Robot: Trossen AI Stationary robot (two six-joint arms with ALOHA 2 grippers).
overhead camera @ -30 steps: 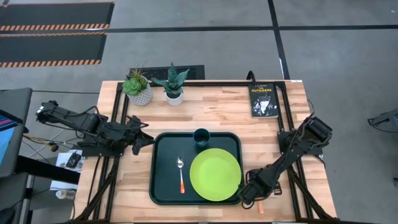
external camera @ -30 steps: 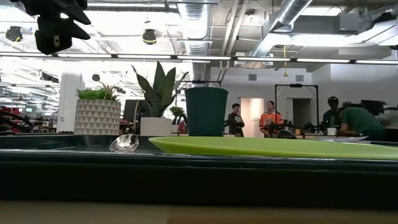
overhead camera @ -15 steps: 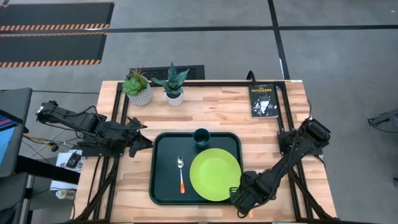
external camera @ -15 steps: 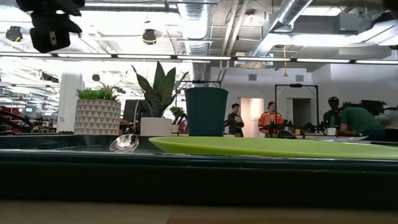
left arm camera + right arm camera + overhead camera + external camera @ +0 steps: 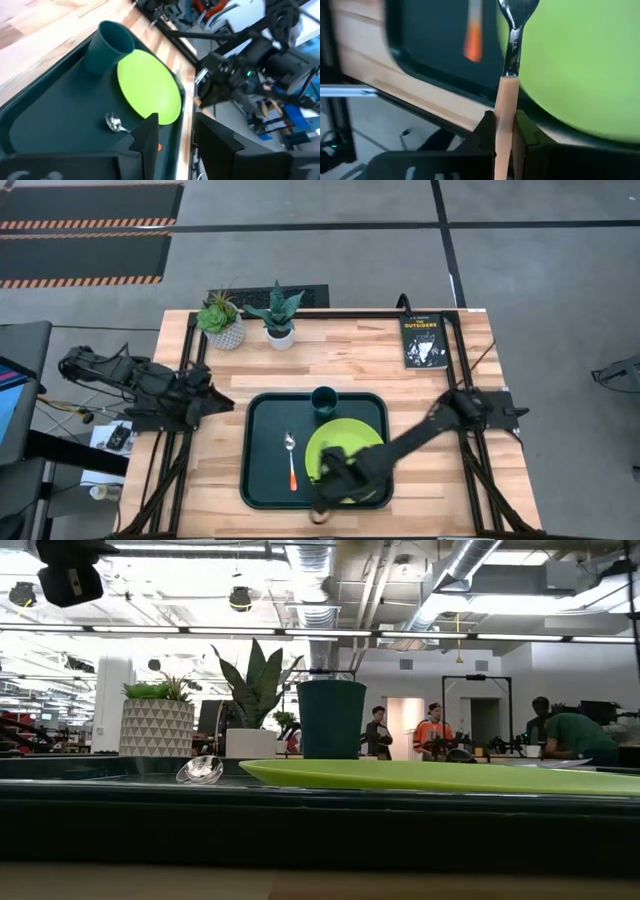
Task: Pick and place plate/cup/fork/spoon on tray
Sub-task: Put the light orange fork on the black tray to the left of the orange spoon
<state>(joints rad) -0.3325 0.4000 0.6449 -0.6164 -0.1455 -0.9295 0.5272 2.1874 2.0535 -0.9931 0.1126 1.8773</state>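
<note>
Right tool is pinching the fork over the near tray rim, tines cut off. Left tool is part open, left of the tray. Book is reading "OUTSIDERS", far right.

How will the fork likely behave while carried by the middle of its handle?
Probably stiff: the fork juts straight out from the right arm's jaws with no visible sag. It looks slim, so it is likely light. Gripped around the handle's middle, with the metal head far out over the plate, it may pivot or slip if jolted.
</note>
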